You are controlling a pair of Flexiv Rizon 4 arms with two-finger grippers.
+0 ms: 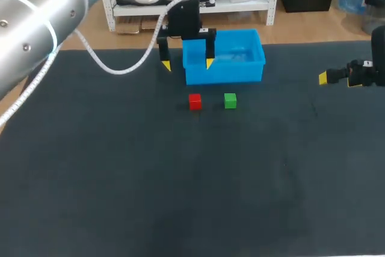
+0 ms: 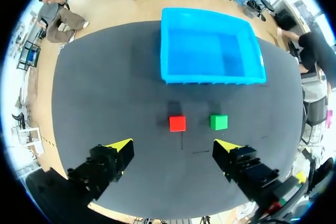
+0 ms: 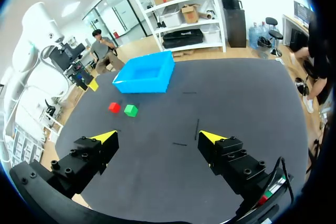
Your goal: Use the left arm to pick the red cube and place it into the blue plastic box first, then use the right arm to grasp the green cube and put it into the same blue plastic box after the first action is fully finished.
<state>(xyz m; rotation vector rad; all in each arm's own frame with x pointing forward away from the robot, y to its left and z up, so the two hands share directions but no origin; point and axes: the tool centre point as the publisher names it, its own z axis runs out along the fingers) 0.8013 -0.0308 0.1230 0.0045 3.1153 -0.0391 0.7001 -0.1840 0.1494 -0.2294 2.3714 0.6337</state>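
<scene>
Showing only bare blue floor inside the box (image 1: 225, 74). Sitting just before it, side by side (not touching): red cube (image 1: 195, 101), green cube (image 1: 230, 100). Hovering above them, left gripper (image 2: 173, 145) spread wide, gripping nothing; right gripper (image 3: 157, 137), spread too, well apart.

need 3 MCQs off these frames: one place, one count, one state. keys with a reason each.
1. Head view: the red cube is where from the green cube? A) left B) right C) on it
2. Cubes on the table? A) one B) two C) three
3. The left tool is: A) open, empty B) shut on a cube C) shut on the box rim
Key: 1 A, red sits left of green, gap between. 2 B, one red, one green; box empty. 3 A, spread wide, touching nothing.
</scene>
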